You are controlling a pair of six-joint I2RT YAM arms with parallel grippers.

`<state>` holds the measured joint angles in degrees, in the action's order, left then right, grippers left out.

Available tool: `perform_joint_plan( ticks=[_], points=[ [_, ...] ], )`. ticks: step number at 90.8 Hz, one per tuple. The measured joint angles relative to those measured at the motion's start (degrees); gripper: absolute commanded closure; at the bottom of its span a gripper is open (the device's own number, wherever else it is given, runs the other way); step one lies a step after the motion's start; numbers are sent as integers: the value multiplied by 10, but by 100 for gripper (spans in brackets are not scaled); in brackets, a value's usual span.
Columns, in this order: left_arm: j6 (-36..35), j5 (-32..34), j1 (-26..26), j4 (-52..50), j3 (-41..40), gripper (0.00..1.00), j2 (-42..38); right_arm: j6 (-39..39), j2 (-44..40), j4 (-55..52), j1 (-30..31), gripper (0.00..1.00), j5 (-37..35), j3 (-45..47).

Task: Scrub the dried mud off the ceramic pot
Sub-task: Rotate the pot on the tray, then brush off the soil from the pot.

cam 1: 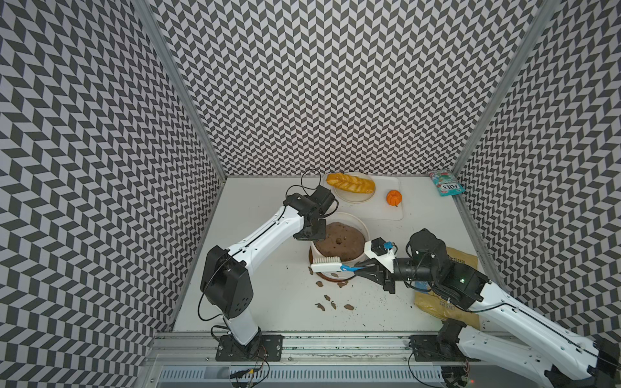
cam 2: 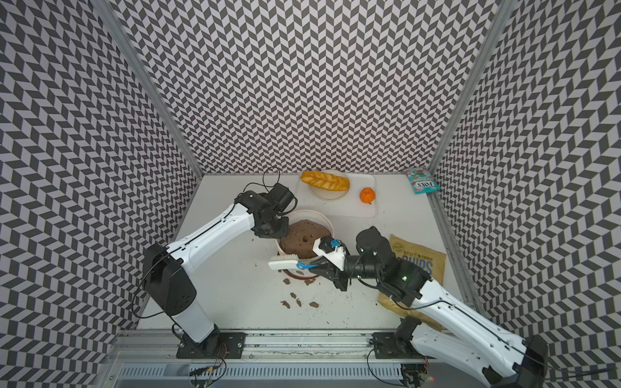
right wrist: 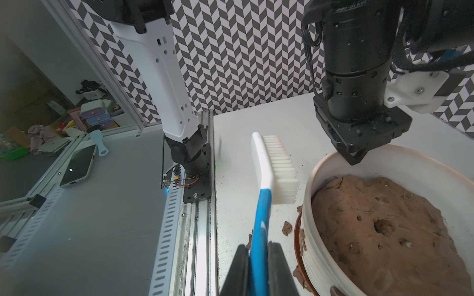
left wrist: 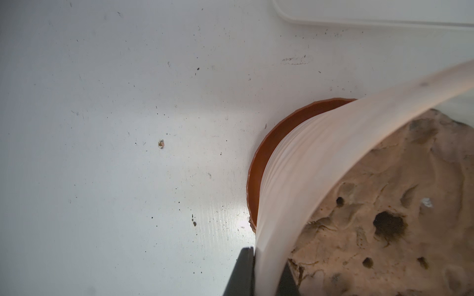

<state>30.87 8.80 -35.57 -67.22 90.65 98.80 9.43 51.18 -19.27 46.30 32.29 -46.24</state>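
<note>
Left jaws clamped the pot's (cam 1: 353,218) far-left rim, mid-worktop. Right jaws gripped the brush (right wrist: 264,179) handle, the brush lying parallel to the near edge, its bristles facing the near wall just beside the mud (right wrist: 302,241).

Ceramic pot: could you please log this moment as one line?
left gripper: shut on ceramic pot rim | right gripper: shut on brush | brush: beside pot wall | dried mud: flakes on table
</note>
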Motion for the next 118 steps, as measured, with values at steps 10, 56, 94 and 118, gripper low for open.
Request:
perform_joint_plan(
  ticks=[10,56,94,118],
  points=[
    [-39,-3,11,-10,24,98,19,-3,14,0,0,100,-9,1],
    [-186,-13,38,-14,108,100,86,-111,78,17,142,100,-315,10],
    [-208,-34,58,8,114,100,93,-219,154,6,231,100,-483,-10],
    [-216,-40,69,19,114,100,95,-228,174,-51,229,100,-473,-6]
  ],
)
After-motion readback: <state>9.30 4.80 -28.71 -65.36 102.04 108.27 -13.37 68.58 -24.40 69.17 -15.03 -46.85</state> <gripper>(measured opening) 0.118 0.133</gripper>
